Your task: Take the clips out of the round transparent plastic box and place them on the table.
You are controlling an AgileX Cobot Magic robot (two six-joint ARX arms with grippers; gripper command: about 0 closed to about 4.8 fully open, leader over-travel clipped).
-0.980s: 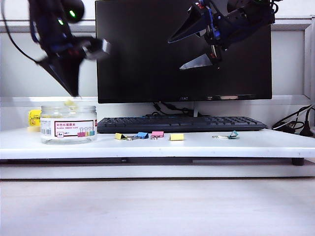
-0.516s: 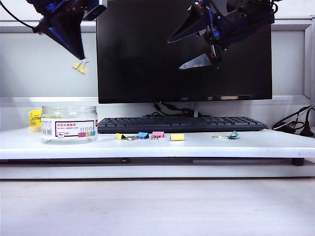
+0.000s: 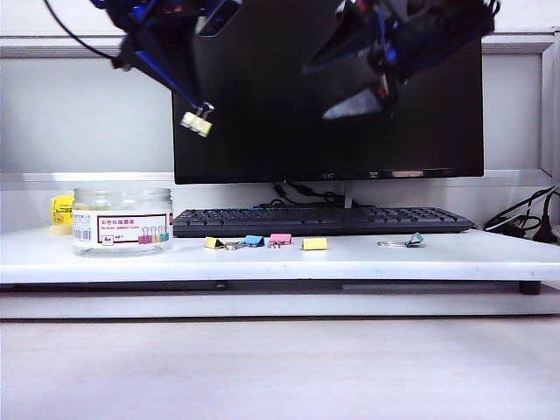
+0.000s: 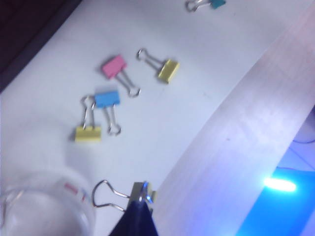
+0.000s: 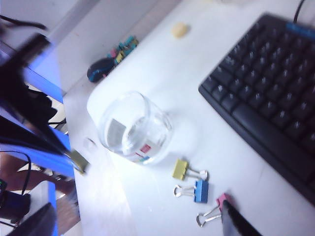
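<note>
On the white surface (image 3: 455, 254), before the keyboard (image 3: 324, 220) and dark monitor (image 3: 350, 96), lie two yellow clips (image 3: 213, 243) among blue (image 3: 254, 241), pink (image 3: 280, 238) and teal (image 3: 415, 239) ones. The round transparent plastic box (image 3: 122, 220) stands at the left end. High above, the left pincer (image 3: 194, 107) is clamped on a yellow clip (image 3: 196, 124); the right pincer (image 3: 354, 79) hangs with its jaws apart before the screen.

Behind my workspace, a dark monitor (image 3: 350, 131) stands against a pale wall (image 3: 87, 114), a black keyboard (image 3: 324, 220) below it, and pale wood-grain surface (image 3: 280, 367) in front.
</note>
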